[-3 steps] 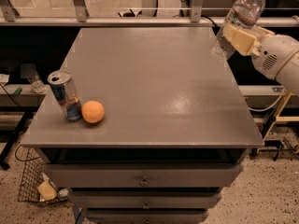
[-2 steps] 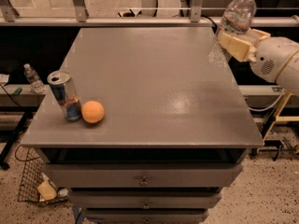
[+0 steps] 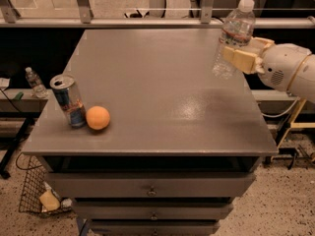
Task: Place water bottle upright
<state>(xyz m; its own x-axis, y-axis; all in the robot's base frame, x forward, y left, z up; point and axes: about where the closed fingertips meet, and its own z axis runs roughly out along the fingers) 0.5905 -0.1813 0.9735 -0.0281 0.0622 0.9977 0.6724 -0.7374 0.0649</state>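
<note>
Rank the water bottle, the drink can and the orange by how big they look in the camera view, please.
1. The water bottle, gripped by the tool over the far right edge of the table: largest, although farthest from the camera.
2. The drink can.
3. The orange: smallest.

One water bottle (image 3: 237,31), one small bottle (image 3: 35,82), one can (image 3: 69,101), one orange (image 3: 98,117), right-side jaws.

My gripper (image 3: 236,58), at the far right edge of the table (image 3: 147,82), covers the middle of the water bottle (image 3: 238,26) it clasps. The bottle's base does not touch the top. The arm (image 3: 290,70) runs off the right edge.
</note>
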